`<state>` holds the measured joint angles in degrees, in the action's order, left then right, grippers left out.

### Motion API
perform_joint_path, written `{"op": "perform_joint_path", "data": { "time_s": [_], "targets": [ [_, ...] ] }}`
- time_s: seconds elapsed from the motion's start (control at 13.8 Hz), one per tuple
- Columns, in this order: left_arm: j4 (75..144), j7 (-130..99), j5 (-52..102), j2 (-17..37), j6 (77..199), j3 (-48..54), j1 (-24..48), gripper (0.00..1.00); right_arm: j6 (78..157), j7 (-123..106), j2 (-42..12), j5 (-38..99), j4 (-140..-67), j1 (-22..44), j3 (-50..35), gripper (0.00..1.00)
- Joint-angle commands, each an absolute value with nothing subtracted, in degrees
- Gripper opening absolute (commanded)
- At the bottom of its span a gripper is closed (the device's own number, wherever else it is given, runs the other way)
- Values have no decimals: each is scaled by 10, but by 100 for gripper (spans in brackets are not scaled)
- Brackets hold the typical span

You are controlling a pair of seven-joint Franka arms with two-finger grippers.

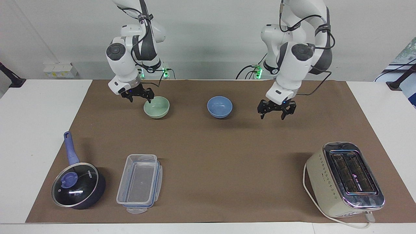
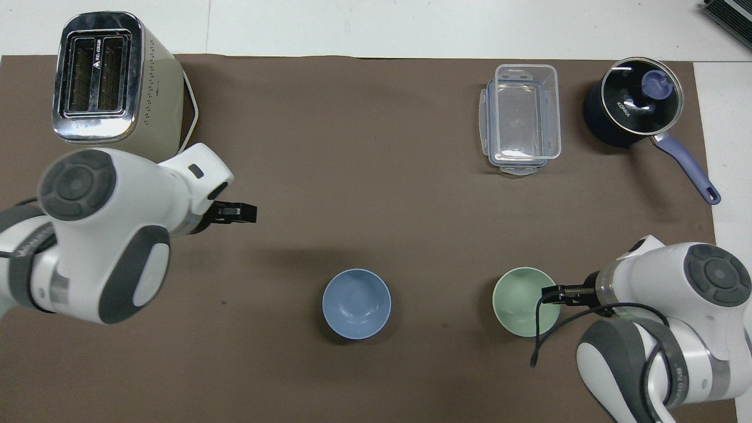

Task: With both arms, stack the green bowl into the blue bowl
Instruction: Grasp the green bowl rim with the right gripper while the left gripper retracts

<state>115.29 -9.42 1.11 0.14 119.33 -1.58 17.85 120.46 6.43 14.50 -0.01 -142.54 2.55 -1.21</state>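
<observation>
Facing view shows the right gripper (image 1: 139,95) over the rim of the green bowl (image 1: 156,107), on the side toward the right arm's end of the table, its jaws apart and nothing between them; whether a fingertip already touches the rim I cannot tell. That is the relation the next move hangs on: the bowl's wall lies near the open jaws, so a short drop over the rim should give a pinch. A round bowl has no long axis, so any point of the rim would serve. The blue bowl (image 1: 220,106) sits beside the green one, about as near to the robots, toward the left arm's end, with bare brown mat (image 1: 208,146) between the two and nothing in the way. The left gripper (image 1: 276,110), jaws also spread and empty, hangs over the mat, clear of the blue bowl. Farther out stand a clear plastic container (image 1: 139,183), a dark lidded saucepan (image 1: 78,188) and a toaster (image 1: 346,180), all well apart from the bowls.
</observation>
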Motion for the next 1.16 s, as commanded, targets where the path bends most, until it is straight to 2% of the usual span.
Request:
{"op": "perform_joint_path", "data": {
  "time_s": [0.0, 0.36, 0.65, 0.87, 1.09],
  "targets": [
    [1104, -5, 19, 9, 1131, -9, 109, 100, 1257, 42, 139, 12, -1460, 22, -13, 97],
    [1022, 75, 21, 12, 1035, -11, 34, 100, 1302, 41, 127, 12, -1483, 23, -13, 90],
    [935, 62, 19, 14, 944, -16, 28, 100, 1308, 42, 116, 13, -1485, 38, -13, 81],
    [886, 39, 17, 15, 905, -17, 21, 100, 1307, 43, 116, 13, -1489, 39, -13, 68],
    [864, 32, 7, 19, 895, -18, 13, 100, 1307, 42, 116, 13, -1487, 39, -13, 43]
  ]
}}
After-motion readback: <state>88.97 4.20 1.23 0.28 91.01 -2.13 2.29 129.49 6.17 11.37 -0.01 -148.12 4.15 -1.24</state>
